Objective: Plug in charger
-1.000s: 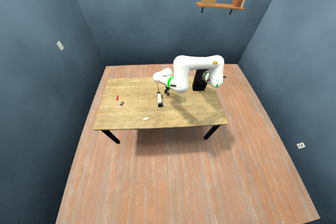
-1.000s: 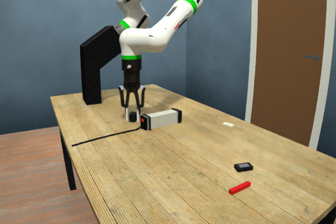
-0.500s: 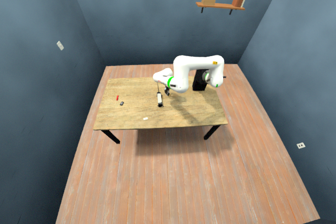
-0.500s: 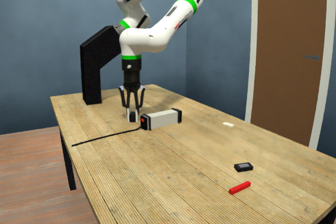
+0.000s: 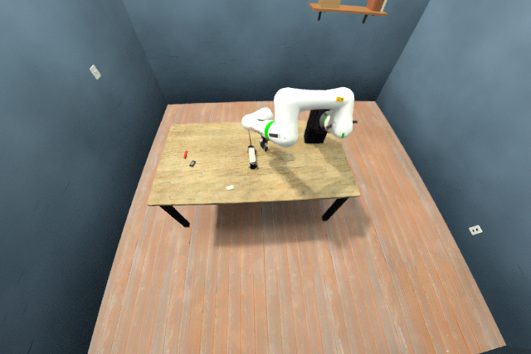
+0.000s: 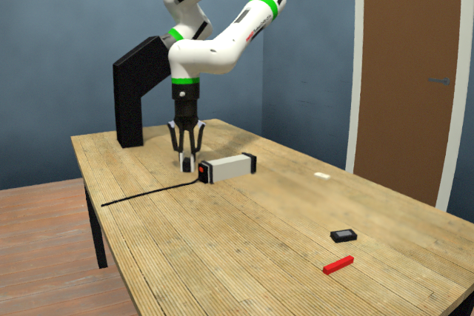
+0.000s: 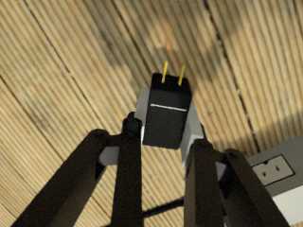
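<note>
Down near the back of the wooden table [image 6: 267, 266], the gripper [image 7: 167, 124] is clamped on the charger [image 7: 168, 113], its pale pads [image 7: 193, 128] pressed against the little black block's two sides. In the wrist view the two yellow prongs [image 7: 172, 74] stick out toward 12 o'clock, with only bare planks in front of them. From the exterior view the charger [image 6: 187, 163] looks like it's sitting right down at the table surface, though I honestly can't tell if it's touching or just off it.

The power strip [image 6: 228, 167] lies just beside the gripper, at about 3 o'clock from it in the exterior view, a white bar with black end caps and a red switch [image 6: 201, 169] on the near end. Its black cord [image 6: 149, 191] trails off toward the table's left edge. In the wrist view a corner of the strip pokes in at roughly 4 o'clock, with one outlet [image 7: 274, 169] face visible, so the charger is beside the strip and not plugged in.

Other bits on the table, well apart from all this: a red block [image 6: 338, 264], a small black device [image 6: 343, 234] with a grey screen near it, and a small white piece [image 6: 321, 175]. The arm's black pedestal [image 6: 128, 113] stands at the back corner.
</note>
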`<state>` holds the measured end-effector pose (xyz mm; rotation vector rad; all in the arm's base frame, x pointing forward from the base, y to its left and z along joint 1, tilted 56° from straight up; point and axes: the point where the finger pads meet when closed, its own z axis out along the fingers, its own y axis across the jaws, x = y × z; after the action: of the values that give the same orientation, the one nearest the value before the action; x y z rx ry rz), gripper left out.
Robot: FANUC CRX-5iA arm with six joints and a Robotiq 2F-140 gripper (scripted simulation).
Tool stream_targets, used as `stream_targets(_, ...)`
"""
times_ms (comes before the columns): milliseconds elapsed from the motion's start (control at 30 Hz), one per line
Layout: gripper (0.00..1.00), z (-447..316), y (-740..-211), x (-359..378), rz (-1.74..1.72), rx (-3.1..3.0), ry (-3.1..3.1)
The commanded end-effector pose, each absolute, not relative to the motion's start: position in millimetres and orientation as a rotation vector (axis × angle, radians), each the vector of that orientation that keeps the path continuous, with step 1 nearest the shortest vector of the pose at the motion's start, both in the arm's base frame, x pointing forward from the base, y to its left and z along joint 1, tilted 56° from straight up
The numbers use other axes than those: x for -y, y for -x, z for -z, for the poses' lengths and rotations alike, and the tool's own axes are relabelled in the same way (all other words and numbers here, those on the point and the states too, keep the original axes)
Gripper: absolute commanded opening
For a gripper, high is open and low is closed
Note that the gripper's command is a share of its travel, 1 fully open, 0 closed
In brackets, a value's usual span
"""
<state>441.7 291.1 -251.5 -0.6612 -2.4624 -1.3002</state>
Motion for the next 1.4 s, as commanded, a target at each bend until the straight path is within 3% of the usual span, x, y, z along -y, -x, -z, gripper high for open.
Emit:
stream_targets(0, 0.1, 251.4, -442.2, -290.4, 1.3, 2.463, 0.662)
stream_targets(1367, 0.1, 240.4, -442.8, -274.0, 1.3, 2.463, 0.662)
